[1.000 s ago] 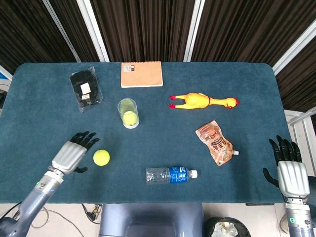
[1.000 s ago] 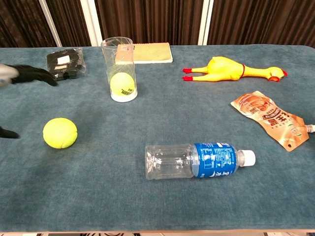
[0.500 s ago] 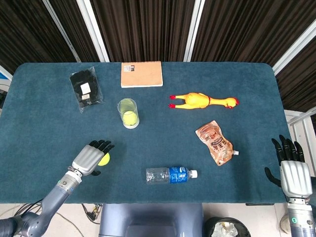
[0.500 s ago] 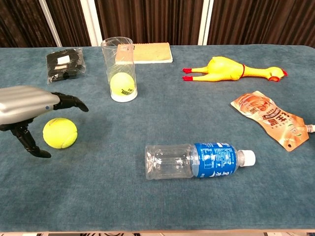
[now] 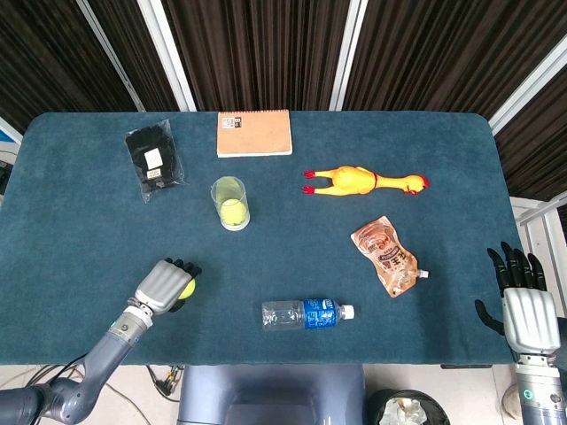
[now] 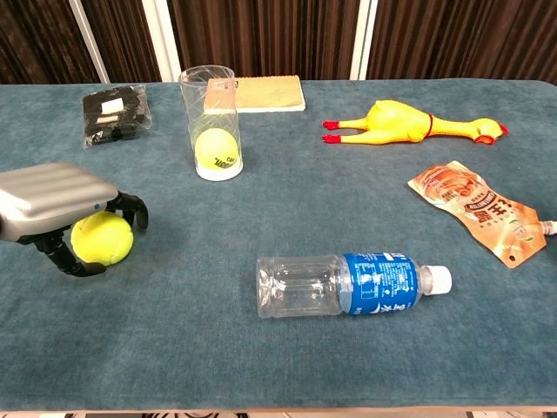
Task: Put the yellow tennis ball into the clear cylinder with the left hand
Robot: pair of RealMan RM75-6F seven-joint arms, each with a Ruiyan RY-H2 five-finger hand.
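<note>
— What is shown from the head view?
— The yellow tennis ball (image 5: 186,289) is seen on the blue cloth-covered surface (image 5: 80,212), mostly hidden under the left hand (image 5: 164,286), whose dark fingers (image 5: 184,266) are curled over its far side. The clear plastic cylinder (image 5: 229,203) is stood upright well apart, with a second ball seen inside. The right hand (image 5: 521,301) is held off the surface's right edge, fingers spread, nothing in them.
— And from the chest view?
— The ball (image 6: 102,238) is seen on the surface (image 6: 287,366), cupped by the left hand (image 6: 54,212): fingers (image 6: 130,209) are wrapped around its top and right, the thumb below its left. The cylinder (image 6: 211,122) is placed beyond it, well apart from a clear plastic water bottle with a blue label (image 6: 352,284) lying flat.
</note>
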